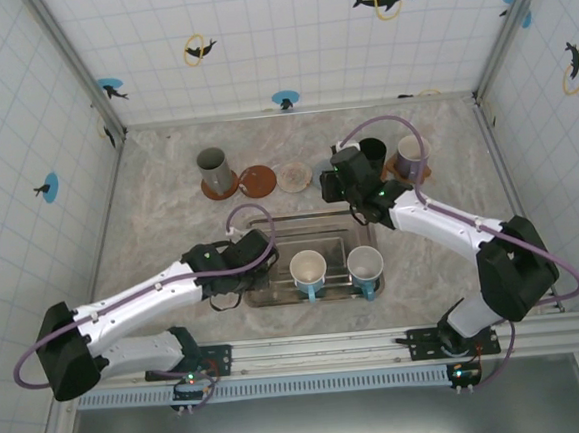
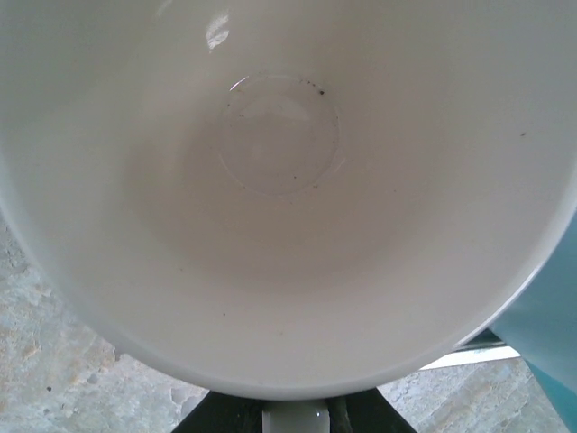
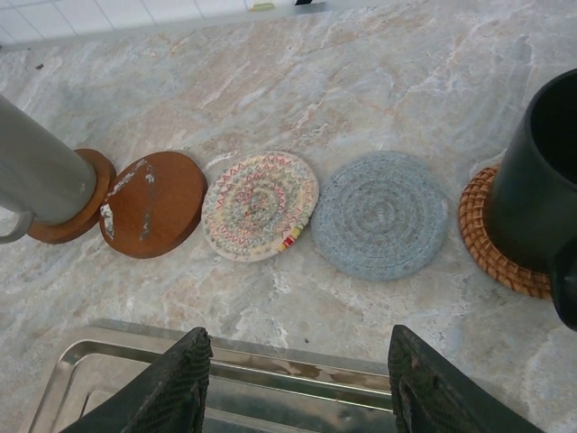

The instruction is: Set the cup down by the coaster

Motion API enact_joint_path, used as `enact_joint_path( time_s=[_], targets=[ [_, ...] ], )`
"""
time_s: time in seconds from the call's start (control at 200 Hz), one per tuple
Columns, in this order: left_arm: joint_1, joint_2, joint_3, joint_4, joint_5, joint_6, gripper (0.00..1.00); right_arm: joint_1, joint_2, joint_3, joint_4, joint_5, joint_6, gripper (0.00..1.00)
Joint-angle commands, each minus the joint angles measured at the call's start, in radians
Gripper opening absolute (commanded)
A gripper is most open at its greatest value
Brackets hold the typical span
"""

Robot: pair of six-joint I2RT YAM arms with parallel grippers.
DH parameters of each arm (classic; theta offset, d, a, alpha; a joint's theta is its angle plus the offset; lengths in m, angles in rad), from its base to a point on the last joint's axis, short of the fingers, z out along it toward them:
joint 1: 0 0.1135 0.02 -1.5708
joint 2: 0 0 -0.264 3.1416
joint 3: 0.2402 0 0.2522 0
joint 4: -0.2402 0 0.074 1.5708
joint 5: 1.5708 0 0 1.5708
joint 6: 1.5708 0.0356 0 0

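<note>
The cup [image 2: 279, 180] is right against the left wrist camera. We see its white inside, empty except for a few dark specks. It is held up in the air, just beside a second cup [image 1: 365, 264], which is also empty. The left gripper [image 1: 271, 260] is at the cup's left side, and its fingers grip it. The right gripper [image 3: 299, 347] hangs over the tray's far rim, its fingers wide apart and holding nothing. Beyond this rim a strip of table [image 3: 361, 307] is free. Then comes a row of coasters: the brown coaster [image 3: 153, 203], woven coaster [image 3: 260, 205] and grey coaster [image 3: 379, 212] are bare. A grey cup [image 3: 36, 171] and a black cup [image 3: 541, 198] stand on the end ones.
</note>
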Motion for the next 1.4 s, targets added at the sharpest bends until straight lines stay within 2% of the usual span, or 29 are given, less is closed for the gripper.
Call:
enact_joint_path(
  time_s=[0.0, 0.31, 0.676, 1.026, 1.397],
  targets=[
    [0.028, 0.022, 0.062, 0.058, 0.01, 0.067, 0.0, -0.014, -0.042, -0.026, -0.018, 0.003, -0.001, 0.54],
    [0.137, 0.072, 0.088, 0.113, 0.078, 0.172, 0.0, -0.052, -0.057, -0.042, -0.021, -0.006, 0.006, 0.54],
    [0.252, 0.207, 0.191, 0.133, 0.126, 0.286, 0.0, -0.1, -0.042, -0.036, -0.03, -0.045, 0.007, 0.54],
    [0.35, 0.364, 0.341, 0.127, 0.177, 0.39, 0.0, -0.136, -0.046, -0.038, -0.038, -0.085, 0.007, 0.54],
    [0.451, 0.483, 0.51, 0.134, 0.208, 0.441, 0.0, -0.166, -0.033, -0.029, -0.044, -0.108, 0.002, 0.54]
  ],
)
